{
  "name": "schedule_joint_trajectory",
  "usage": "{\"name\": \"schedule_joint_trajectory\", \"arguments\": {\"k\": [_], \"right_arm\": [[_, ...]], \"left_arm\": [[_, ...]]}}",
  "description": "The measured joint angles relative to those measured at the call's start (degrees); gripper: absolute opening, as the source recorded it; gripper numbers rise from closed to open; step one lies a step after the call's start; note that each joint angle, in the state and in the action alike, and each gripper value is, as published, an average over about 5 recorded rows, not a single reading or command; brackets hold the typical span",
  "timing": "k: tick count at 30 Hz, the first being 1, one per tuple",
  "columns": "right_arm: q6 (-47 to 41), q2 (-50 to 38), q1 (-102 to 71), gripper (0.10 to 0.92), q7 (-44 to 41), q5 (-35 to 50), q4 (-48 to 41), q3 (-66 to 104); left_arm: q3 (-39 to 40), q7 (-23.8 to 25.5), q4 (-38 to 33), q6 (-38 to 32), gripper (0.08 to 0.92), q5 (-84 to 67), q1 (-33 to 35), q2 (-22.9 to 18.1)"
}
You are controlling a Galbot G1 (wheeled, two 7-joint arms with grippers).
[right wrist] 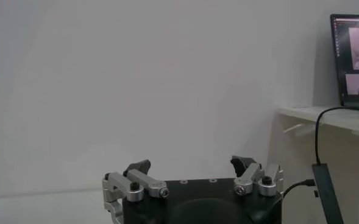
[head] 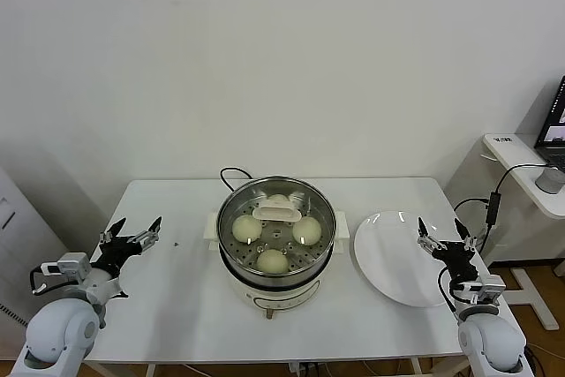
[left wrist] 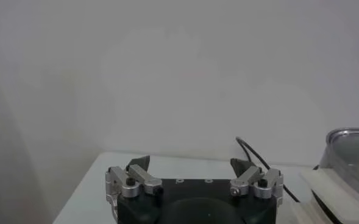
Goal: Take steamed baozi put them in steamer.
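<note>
I judge loading done: baozi [head: 247, 228] sit in the lidded steamer [head: 276, 284], plate [head: 388, 258] bare, left gripper [head: 131, 235] and right gripper [head: 443, 234] wide open, empty; nothing remains to move.

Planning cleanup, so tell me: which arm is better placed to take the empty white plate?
Right. The right gripper is open beside the white plate's far rim, while the left gripper, also open, sits beyond the steamer at the table's opposite end.

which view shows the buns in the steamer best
The head view: it looks down into the steamer at the buns under its glass lid. The left wrist view catches only the steamer's edge; the right wrist view shows neither.
</note>
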Motion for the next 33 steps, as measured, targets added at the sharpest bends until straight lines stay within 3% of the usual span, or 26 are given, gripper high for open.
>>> {"name": "schedule_joint_trajectory", "arguments": {"k": [33], "right_arm": [[-2.5,0.0,-1.3,0.823,-0.8,1.3,0.5,0.4]], "left_arm": [[0.0,-0.2,0.5,0.0,0.823,-0.6,0.1,-0.8]]}}
